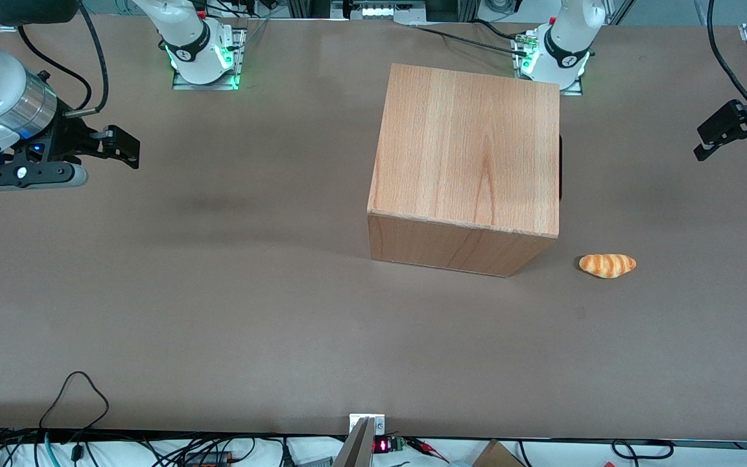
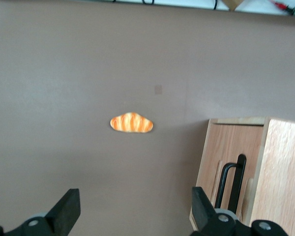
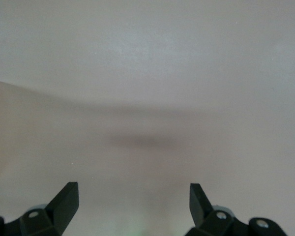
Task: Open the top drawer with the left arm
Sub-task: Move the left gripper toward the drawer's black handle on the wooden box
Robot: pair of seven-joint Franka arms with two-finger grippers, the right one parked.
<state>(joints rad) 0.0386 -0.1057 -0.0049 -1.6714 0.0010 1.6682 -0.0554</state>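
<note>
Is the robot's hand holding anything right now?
No. The hand is open and empty, hanging above the table, apart from the drawer's handle and the bread.

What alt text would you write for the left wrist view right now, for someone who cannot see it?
The left gripper hangs open above the brown table, clear of the wooden cabinet, whose closed drawer front and black bar handle face the working arm's end of the table. A small croissant lies on the table apart from the cabinet.
</note>
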